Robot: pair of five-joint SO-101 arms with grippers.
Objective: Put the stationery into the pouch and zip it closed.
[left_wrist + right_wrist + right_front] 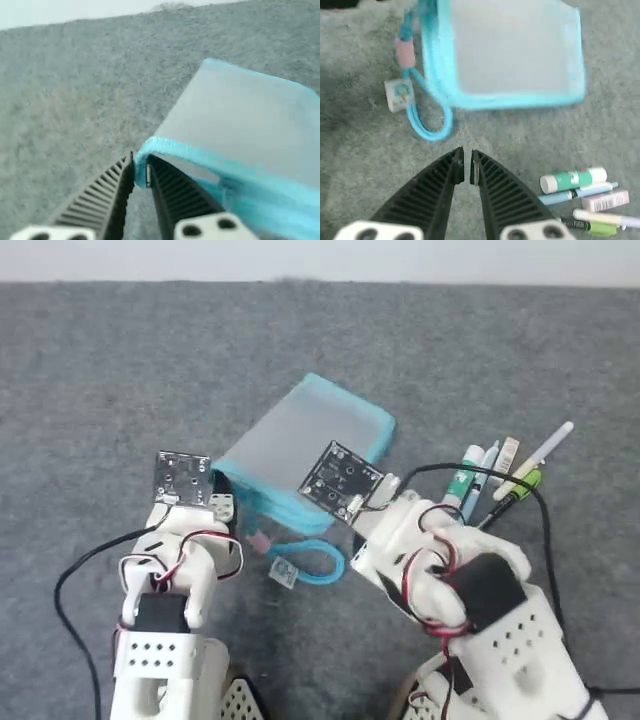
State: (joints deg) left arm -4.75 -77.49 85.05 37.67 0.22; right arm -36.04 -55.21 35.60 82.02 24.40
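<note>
Left gripper: narrow, pinching the pouch by its corner trim.
Right gripper: nearly closed, empty, just short of the pouch's strap.
Stationery: heaped on the carpet beside the pouch, apart from it.
Progress: I judge nothing is packed yet; loading and zipping are both left.
Views: my right wrist shows the strap and stationery; my left wrist shows the pinch itself.

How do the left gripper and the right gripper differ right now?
The left gripper pinches the blue corner edge of the pouch; the right gripper grips nothing. The left sits at the pouch; the right hangs over bare grey mat beside it. Both are black and ridged, with jaws close together.
</note>
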